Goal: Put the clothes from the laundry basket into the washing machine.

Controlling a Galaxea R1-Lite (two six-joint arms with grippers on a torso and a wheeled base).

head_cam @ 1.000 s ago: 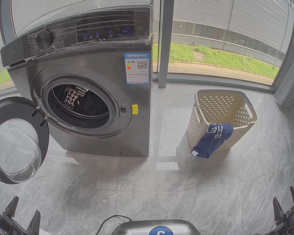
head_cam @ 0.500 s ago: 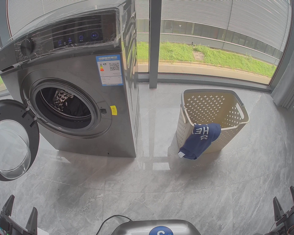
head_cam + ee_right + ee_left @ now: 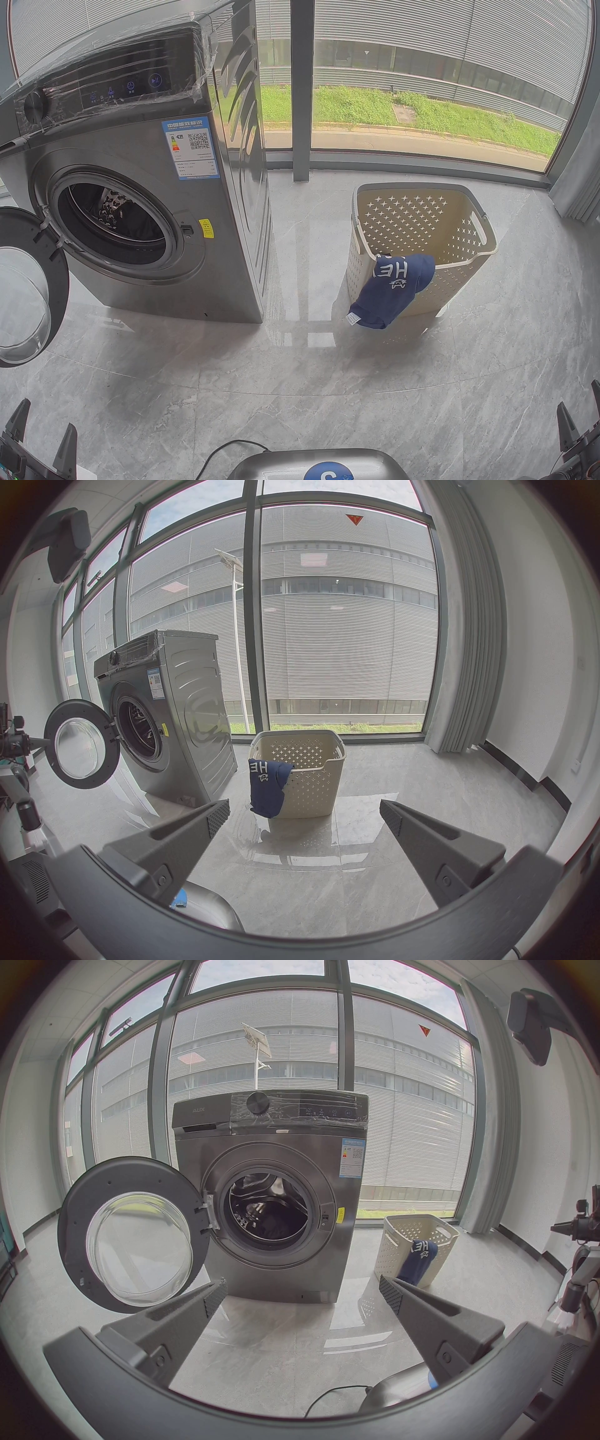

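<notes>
On laundry basket [image 3: 425, 185] rim, navy shirt [image 3: 390, 290], far from right gripper [image 3: 303, 806]

A staged laundry corner in a glass-walled commercial building, more test space than home.

From where I stand, the washing machine [image 3: 125, 140] sits alone and free on a polished grey stone-look floor [image 3: 312, 387], with plastic wrap [image 3: 125, 69] over its top and control panel. A laundry basket [image 3: 415, 185] stands near it. Floor-to-ceiling windows [image 3: 437, 75] curve round the room, a grey curtain [image 3: 469, 636] hangs at one side, and outside are a strip of grass [image 3: 437, 115] and a ribbed grey building [image 3: 350, 624].
</notes>
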